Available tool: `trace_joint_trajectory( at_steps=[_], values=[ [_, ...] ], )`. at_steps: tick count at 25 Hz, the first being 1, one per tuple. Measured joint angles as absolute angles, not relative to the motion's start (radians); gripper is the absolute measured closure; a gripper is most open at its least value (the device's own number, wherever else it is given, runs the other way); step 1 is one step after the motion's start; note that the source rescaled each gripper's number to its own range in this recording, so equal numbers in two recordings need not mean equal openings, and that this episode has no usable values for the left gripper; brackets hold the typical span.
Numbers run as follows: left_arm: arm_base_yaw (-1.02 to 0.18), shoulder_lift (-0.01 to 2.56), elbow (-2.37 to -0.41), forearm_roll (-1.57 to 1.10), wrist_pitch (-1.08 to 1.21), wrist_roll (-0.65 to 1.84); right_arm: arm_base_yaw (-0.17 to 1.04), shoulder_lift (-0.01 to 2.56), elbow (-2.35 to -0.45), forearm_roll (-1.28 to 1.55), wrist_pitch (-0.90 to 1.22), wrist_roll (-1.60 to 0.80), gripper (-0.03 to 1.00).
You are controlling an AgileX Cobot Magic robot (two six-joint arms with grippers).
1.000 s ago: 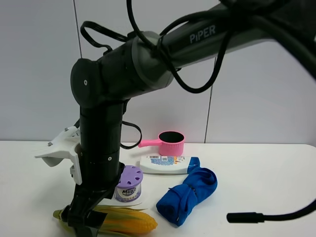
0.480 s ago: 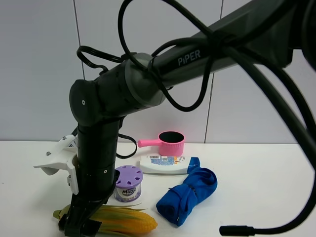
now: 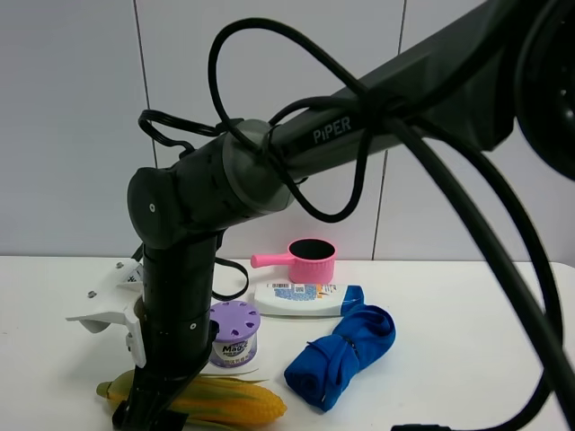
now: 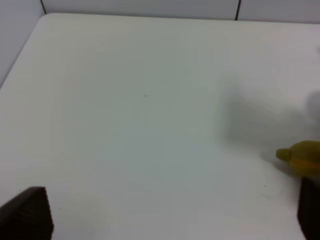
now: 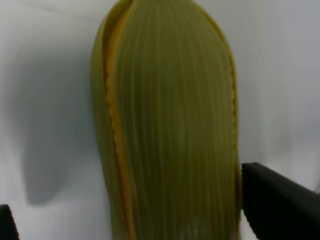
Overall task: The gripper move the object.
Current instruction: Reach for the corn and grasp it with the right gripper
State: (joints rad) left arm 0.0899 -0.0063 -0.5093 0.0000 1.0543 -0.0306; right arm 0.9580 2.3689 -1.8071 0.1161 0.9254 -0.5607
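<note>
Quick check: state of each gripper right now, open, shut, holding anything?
Left gripper: open, holding nothing.
Right gripper: open, one finger on each side of the corn, not shut on it.

White table (image 3: 467,323) — surface plain. Directly on it: an ear of corn (image 3: 235,402) lying at the near edge; a purple-lidded can (image 3: 234,334) upright just behind the corn; a white bottle (image 3: 301,299) on its side; a pink scoop (image 3: 310,259) behind the bottle; a rolled blue cloth (image 3: 343,352) just beside the bottle.
</note>
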Motion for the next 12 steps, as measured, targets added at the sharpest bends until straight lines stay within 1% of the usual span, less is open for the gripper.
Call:
trace_joint_trajectory(
  at_steps=[5, 8, 12],
  values=[
    [0.09, -0.006, -0.509, 0.0, 1.054, -0.031, 0.951, 2.369, -1.807, 0.094, 0.925, -0.561, 0.36],
    [0.09, -0.006, -0.509, 0.0, 1.054, -0.031, 0.951, 2.37, -1.807, 0.083, 0.924, -0.561, 0.39],
    [0.09, -0.006, -0.509, 0.0, 1.054, -0.031, 0.951, 2.37, -1.807, 0.069, 0.915, -0.561, 0.41]
  ],
)
